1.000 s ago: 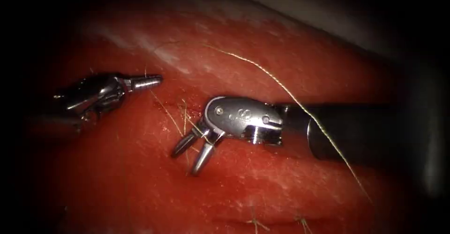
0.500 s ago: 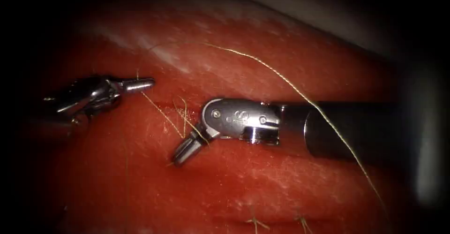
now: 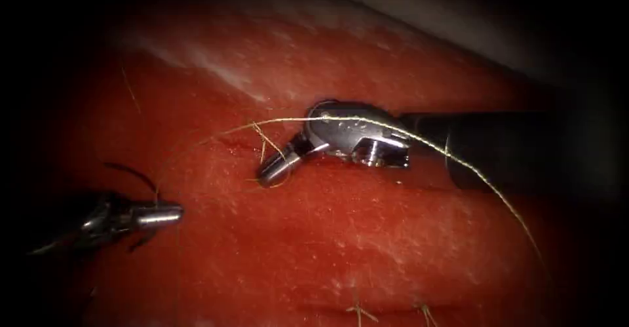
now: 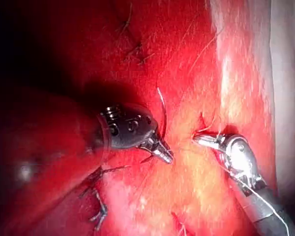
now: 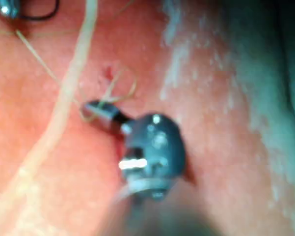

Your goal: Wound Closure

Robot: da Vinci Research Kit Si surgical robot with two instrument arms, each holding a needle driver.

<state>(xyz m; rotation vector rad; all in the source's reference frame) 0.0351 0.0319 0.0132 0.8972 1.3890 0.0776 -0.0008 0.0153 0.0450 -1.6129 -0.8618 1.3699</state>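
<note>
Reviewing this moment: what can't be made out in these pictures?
- Needle, held partway along its curve by the left tool, clear of the tissue: its tip is lost in shadow in the endoscope view.
- Thread in the right tool: the exact grip point is blurred in the right wrist view.
- Thread's far end: fades into the endoscope view's dark rim.

Pale grey cloth (image 3: 458, 25) beyond far edge of meat; same cloth (image 4: 287, 73) alongside.

Dark curved needle (image 3: 134, 173) held free above tissue (image 3: 367, 242).
</note>
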